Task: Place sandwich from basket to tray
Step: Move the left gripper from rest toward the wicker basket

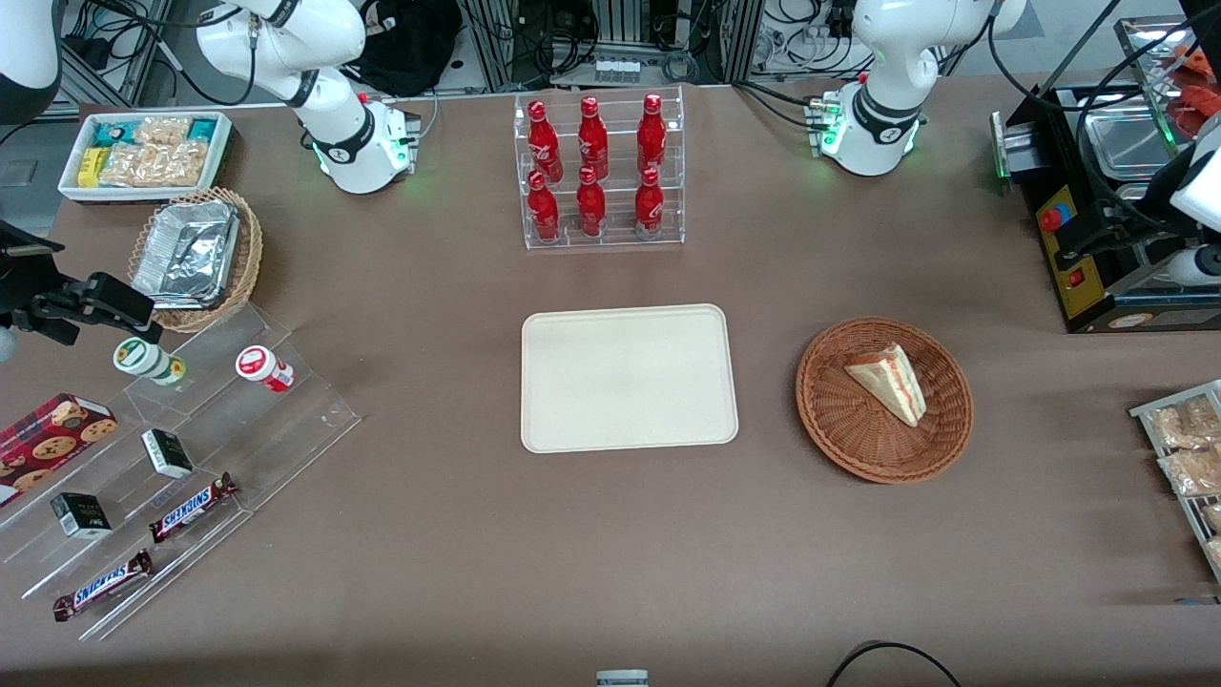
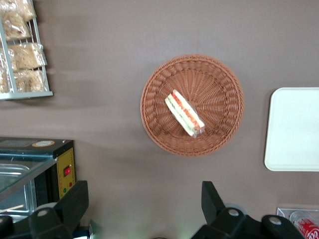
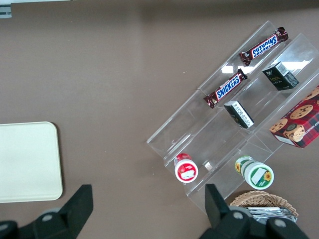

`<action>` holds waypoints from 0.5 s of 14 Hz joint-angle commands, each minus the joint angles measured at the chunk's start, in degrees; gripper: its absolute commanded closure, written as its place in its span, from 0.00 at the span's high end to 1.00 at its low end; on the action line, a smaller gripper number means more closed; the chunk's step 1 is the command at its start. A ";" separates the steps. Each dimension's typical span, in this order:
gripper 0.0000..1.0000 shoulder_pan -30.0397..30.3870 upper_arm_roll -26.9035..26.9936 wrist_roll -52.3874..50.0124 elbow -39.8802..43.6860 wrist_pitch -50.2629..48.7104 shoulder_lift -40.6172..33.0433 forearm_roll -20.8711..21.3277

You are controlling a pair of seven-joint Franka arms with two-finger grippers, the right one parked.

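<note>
Sandwich (image 1: 889, 381) is seen lying in basket (image 1: 884, 400), beside the bare tray (image 1: 629, 377) on the desk. Judged soft, light, easily squashed; best pinched gently across the bread faces. Gripper (image 2: 144, 206) is held high above, fingers (image 2: 75, 201) spread wide, nothing gripped.

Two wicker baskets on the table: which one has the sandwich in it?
The reddish-brown basket beside the tray holds the sandwich. The lighter tan basket holds a foil container. The tool hangs open above the table.
</note>
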 commanded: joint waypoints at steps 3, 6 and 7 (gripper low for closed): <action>1.00 0.65 -1.14 1.21 -0.19 1.02 -0.28 -0.24; 1.00 0.47 -1.14 -0.28 -0.72 1.28 2.52 -0.41; 1.00 0.47 -1.14 -1.33 -1.76 2.15 3.58 -0.41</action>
